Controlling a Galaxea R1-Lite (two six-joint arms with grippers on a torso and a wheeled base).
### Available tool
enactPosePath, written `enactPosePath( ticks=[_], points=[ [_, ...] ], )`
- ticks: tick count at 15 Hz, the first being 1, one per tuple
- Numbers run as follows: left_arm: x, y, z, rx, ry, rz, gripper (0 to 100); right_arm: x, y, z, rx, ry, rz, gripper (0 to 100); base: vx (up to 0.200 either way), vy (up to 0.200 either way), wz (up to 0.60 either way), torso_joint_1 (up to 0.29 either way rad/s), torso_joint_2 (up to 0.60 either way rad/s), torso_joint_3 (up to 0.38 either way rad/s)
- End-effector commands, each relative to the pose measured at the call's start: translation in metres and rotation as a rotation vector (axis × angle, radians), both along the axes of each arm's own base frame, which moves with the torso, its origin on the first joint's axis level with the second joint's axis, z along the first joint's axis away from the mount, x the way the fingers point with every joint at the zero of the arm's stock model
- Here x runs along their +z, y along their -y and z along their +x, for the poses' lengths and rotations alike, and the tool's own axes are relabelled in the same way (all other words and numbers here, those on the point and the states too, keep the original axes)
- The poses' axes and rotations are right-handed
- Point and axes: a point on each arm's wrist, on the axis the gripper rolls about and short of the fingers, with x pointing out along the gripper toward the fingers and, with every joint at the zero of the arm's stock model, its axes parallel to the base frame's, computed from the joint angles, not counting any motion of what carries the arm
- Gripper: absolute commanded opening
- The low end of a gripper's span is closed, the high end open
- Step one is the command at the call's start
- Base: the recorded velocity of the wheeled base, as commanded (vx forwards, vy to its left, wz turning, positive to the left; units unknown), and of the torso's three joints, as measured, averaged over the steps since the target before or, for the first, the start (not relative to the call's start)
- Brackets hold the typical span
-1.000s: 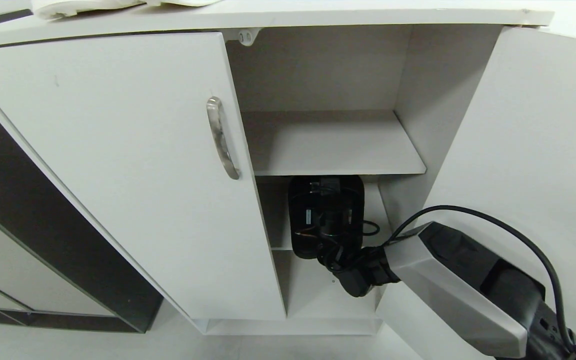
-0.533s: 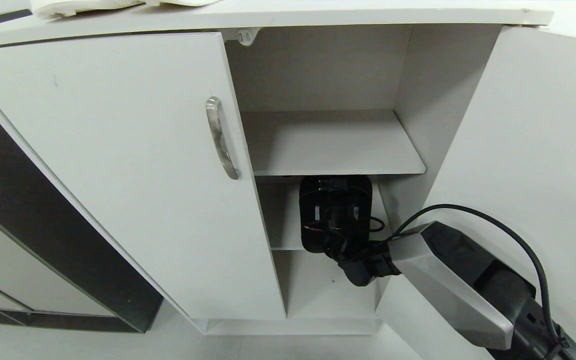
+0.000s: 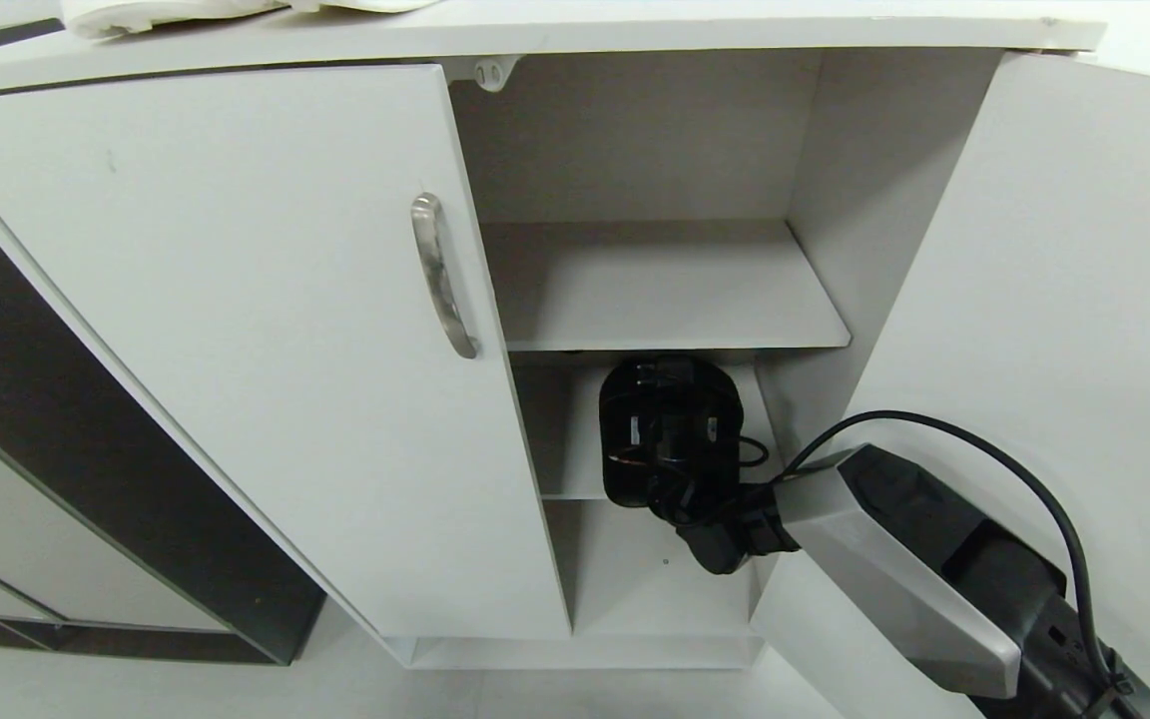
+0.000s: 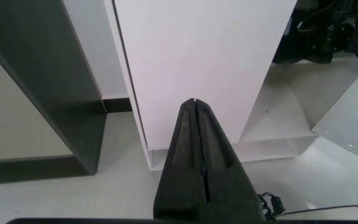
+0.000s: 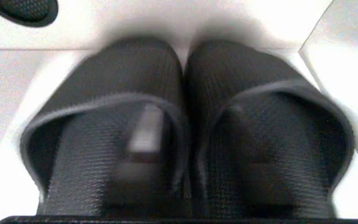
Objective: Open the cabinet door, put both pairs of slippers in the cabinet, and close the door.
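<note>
A pair of black slippers (image 3: 670, 419) lies side by side on the cabinet's second shelf (image 3: 565, 494), inside the open right half. My right gripper (image 3: 677, 477) reaches in from the lower right and is letting go of the pair. In the right wrist view the two slippers (image 5: 253, 124) lie toe-forward, with the gripper (image 5: 188, 134) letting go of their adjoining straps. The edge of another dark slipper (image 5: 23, 9) lies farther in. My left gripper (image 4: 194, 104) is shut with nothing in it, low in front of the shut left door (image 4: 197, 56).
The right door (image 3: 1054, 300) stands wide open beside my right arm. The left door (image 3: 236, 330) with its metal handle (image 3: 443, 275) is shut. The upper shelf (image 3: 665, 290) is bare. A white cloth (image 3: 166, 12) lies on the cabinet top.
My right gripper has carried the black slippers a little to the right along the second shelf and turned them slightly. The left arm and the doors have not moved.
</note>
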Motion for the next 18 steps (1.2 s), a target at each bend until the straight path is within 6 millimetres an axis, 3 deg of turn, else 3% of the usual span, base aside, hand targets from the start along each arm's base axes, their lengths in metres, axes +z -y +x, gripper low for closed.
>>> enactPosePath(
  ticks=[1, 4, 6, 9, 10, 12, 14, 18],
  points=[
    [0.000, 0.000, 0.000, 0.000, -0.002, -0.001, 0, -0.005, 0.000, -0.001, 0.002, -0.013, -0.012, 100, 0.000, 0.000, 0.00, 0.000, 0.00, 0.000],
    [0.000, 0.000, 0.000, 0.000, 0.000, -0.001, 0, -0.004, 0.002, -0.021, 0.014, -0.050, -0.040, 100, 0.000, 0.000, 0.00, 0.000, 0.00, 0.000],
    [0.000, 0.000, 0.000, 0.000, -0.002, -0.001, 0, 0.008, 0.006, -0.043, 0.034, -0.036, -0.030, 100, 0.000, 0.000, 0.00, 0.000, 0.00, 0.000],
    [0.000, 0.000, 0.000, 0.000, -0.002, 0.000, 0, 0.026, 0.018, -0.108, 0.108, -0.033, -0.031, 100, 0.000, 0.000, 0.00, 0.000, 0.00, 0.000],
    [0.000, 0.000, 0.000, 0.000, -0.002, 0.000, 0, 0.021, 0.025, -0.137, 0.146, -0.067, -0.061, 100, 0.000, 0.000, 0.00, 0.000, 0.00, 0.000],
    [0.000, 0.000, 0.000, 0.000, -0.002, 0.000, 0, 0.012, 0.038, -0.171, 0.189, -0.086, -0.077, 100, 0.000, 0.000, 0.00, 0.000, 0.00, 0.000],
    [0.000, 0.000, 0.000, 0.000, -0.002, 0.002, 0, 0.009, 0.045, -0.178, 0.192, -0.070, -0.062, 100, 0.000, 0.000, 0.00, 0.000, 0.00, 0.000],
    [0.000, 0.000, 0.000, 0.000, -0.002, 0.002, 0, -0.004, 0.043, -0.177, 0.193, -0.095, -0.082, 100, -0.200, 0.000, 0.00, 0.000, 0.00, 0.004]
  ],
)
